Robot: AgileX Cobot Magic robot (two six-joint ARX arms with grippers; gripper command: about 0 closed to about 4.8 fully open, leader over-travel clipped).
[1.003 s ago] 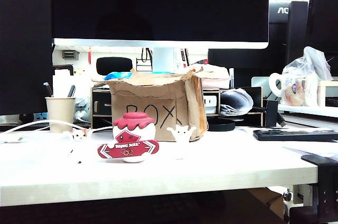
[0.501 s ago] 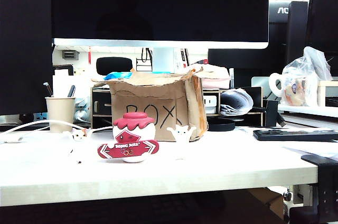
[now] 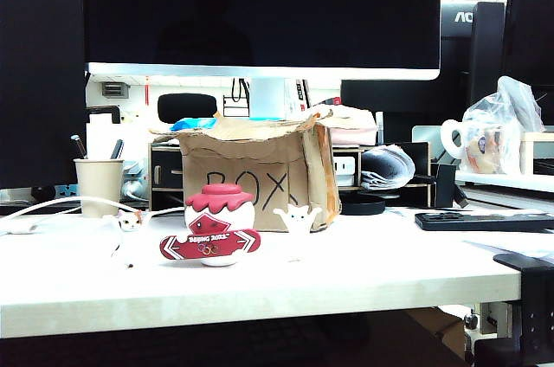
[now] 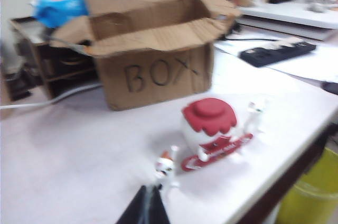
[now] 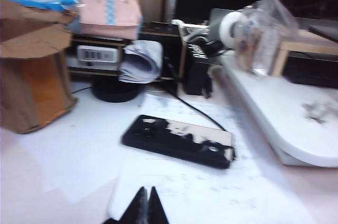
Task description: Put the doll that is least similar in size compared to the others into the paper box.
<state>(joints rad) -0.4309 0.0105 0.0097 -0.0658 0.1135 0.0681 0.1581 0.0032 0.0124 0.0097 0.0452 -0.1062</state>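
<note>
The doll [image 3: 219,224], round and white with a red cap and a red banner, stands on the white desk in front of the paper box [image 3: 251,177], a brown carton marked "BOX" with ragged flaps open at the top. Neither gripper shows in the exterior view. The left wrist view is blurred: the doll [image 4: 209,123] stands ahead of my left gripper [image 4: 149,189], whose black fingers are pressed together on nothing, and the paper box [image 4: 153,60] lies beyond. My right gripper [image 5: 146,192] is shut and empty over white paper, with the paper box's side [image 5: 31,76] far off.
A tiny white ghost figure [image 3: 298,218] stands right of the doll and a tiny cat figure [image 3: 128,222] to its left, close to my left gripper's tips [image 4: 165,168]. A cup with pens [image 3: 99,185], a white cable, a monitor and a flat black device [image 5: 177,140] surround them.
</note>
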